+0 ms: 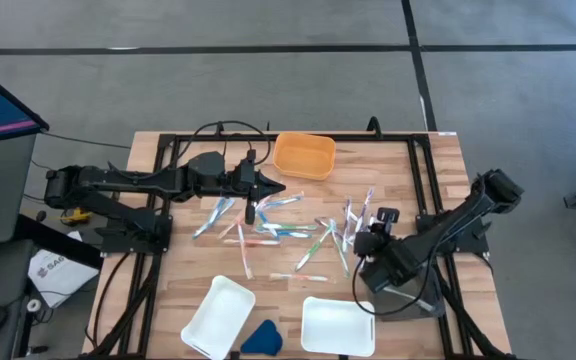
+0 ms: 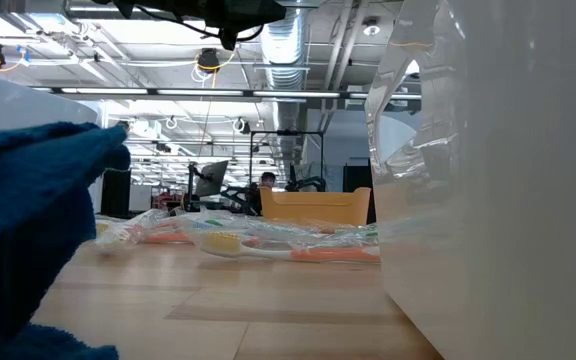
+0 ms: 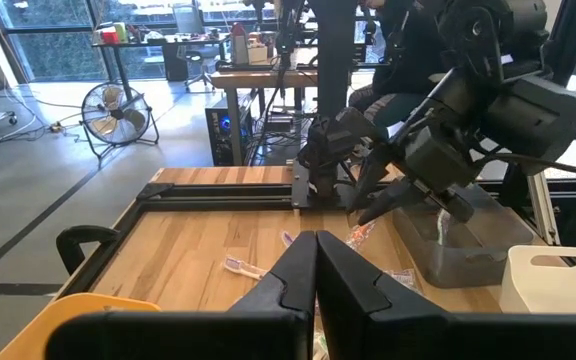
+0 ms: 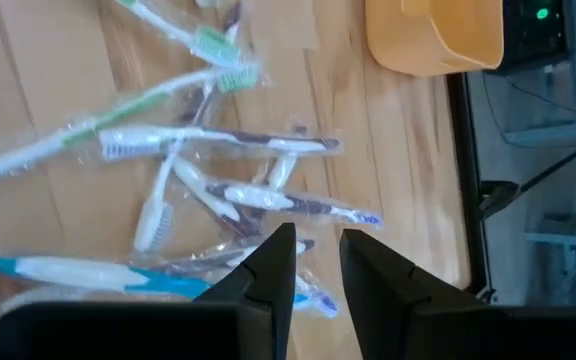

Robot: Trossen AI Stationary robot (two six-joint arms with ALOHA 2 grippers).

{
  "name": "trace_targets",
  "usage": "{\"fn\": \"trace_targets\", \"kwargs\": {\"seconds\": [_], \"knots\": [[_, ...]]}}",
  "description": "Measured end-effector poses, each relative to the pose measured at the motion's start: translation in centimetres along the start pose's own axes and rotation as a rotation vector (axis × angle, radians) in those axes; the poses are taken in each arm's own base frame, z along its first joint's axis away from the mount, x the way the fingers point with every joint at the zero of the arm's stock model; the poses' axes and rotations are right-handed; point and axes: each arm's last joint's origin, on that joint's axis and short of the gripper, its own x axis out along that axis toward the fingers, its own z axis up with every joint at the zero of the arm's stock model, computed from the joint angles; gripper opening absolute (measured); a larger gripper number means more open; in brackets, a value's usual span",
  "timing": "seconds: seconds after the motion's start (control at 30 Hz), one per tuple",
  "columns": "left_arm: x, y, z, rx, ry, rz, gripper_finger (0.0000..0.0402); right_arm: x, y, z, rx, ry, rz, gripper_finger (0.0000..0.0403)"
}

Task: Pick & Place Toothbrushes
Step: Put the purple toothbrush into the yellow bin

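Several wrapped toothbrushes in blue, green, pink and white lie scattered flat on the middle of the wooden table; they also show in the low view and the right wrist view. My right gripper hovers part open well above the right end of the heap, with nothing between its fingers. My left gripper is shut and empty, held above the far left part of the heap, near the orange tray.
An orange tray sits at the far edge, behind the heap. Two white trays lie at the near edge with a dark-blue cloth between them. The black frame rails border the table.
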Motion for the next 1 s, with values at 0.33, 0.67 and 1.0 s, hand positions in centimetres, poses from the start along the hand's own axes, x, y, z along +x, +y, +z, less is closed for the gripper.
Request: {"fn": "trace_targets", "kwargs": {"seconds": [0.33,0.67,1.0], "knots": [[0.0,0.0,0.0,0.000,0.001,0.000,0.0003,-1.5,-1.2,1.1,0.041,-0.143,0.146,0.0075],[0.0,0.0,0.0,0.000,0.001,0.000,0.0003,-3.7,-4.1,0.8,0.089,-0.298,0.241,0.0075],[0.0,0.0,0.0,0.000,0.001,0.000,0.0003,-3.1,-5.6,-0.3,0.102,-0.479,0.305,0.0075]]}}
